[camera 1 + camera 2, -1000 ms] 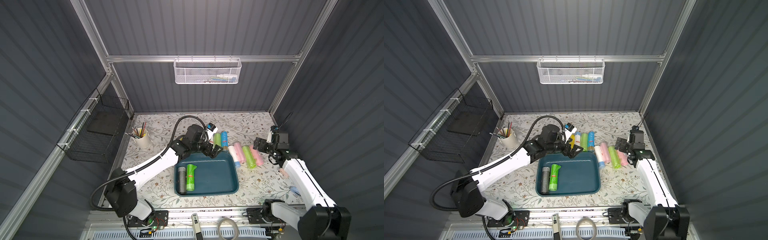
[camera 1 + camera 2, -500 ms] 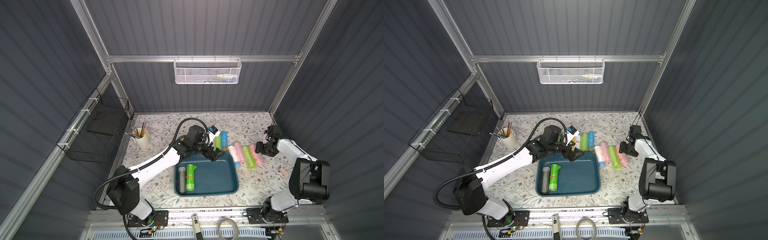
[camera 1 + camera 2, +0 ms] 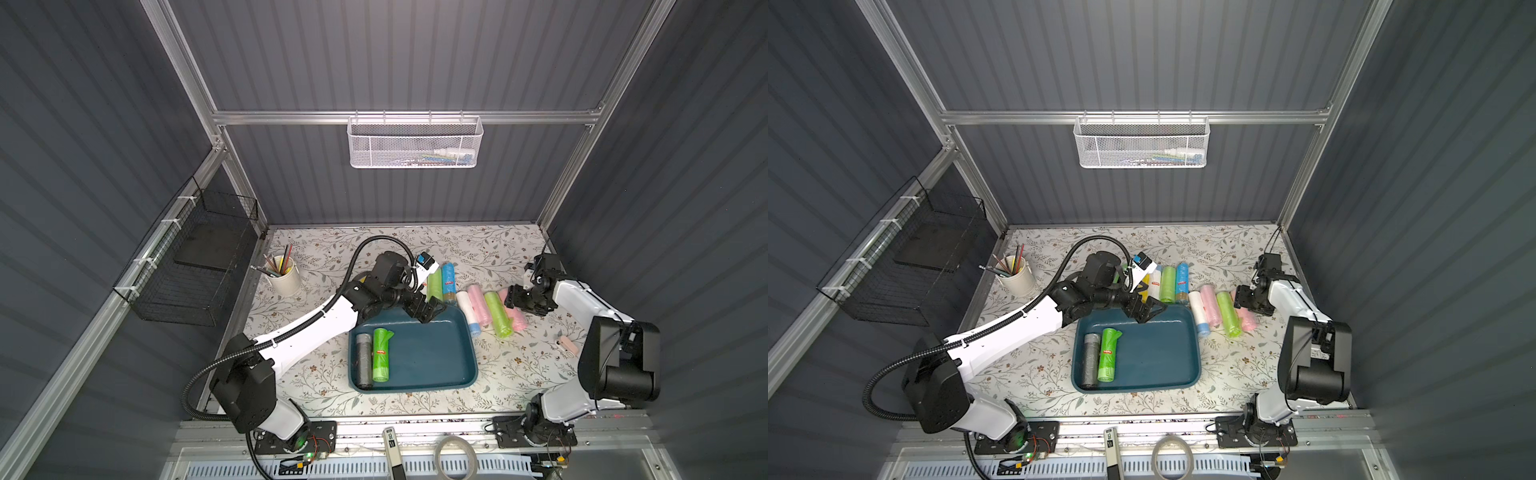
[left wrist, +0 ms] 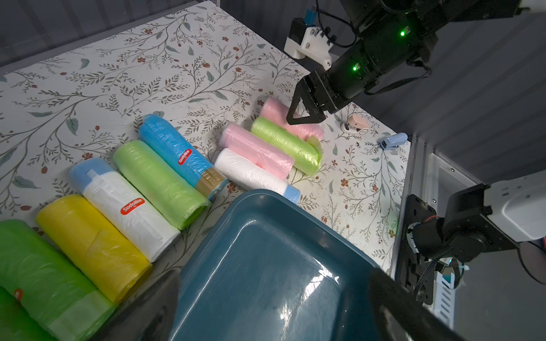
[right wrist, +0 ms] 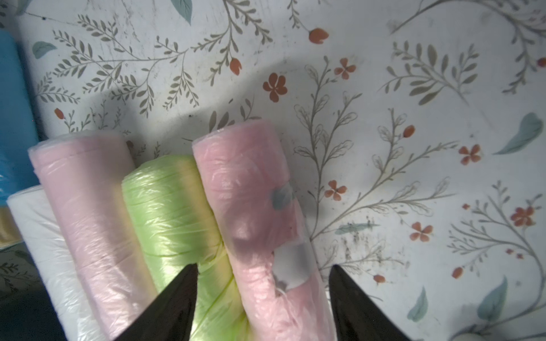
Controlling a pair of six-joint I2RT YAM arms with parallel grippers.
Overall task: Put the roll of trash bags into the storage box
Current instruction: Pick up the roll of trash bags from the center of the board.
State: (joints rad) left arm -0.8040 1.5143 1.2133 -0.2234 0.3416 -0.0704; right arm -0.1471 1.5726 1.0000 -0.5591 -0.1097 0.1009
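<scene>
The roll of trash bags that concerns you here is the outer pink roll point(image 5: 257, 200). It lies flat on the flowered table point(image 3: 332, 249), at the far end of a row of four rolls to the right of the storage box point(image 3: 432, 357), so it is not inside the box. The right gripper point(image 5: 262, 267) is low over this roll with one finger on each side of it, and one finger point(image 5: 177, 295) comes in over the light green roll point(image 5: 171, 212), which touches the pink one. Whether the jaws press the roll or only stand around it, I cannot tell. After the light green roll you see a second pink roll point(image 5: 85, 200) and then a white roll point(image 3: 467, 307), which lies just beside the box rim. Inside the box, along its left side, a grey roll point(image 3: 362, 357) and a green roll point(image 3: 381, 353) lie side by side, touching. The left gripper point(image 3: 432, 309) hangs over the far rim of the box, with its jaws wide apart and nothing held between them. Behind that rim a yellow roll point(image 4: 88, 242) and a blue roll point(image 3: 448, 280) lie on the table in another row.
</scene>
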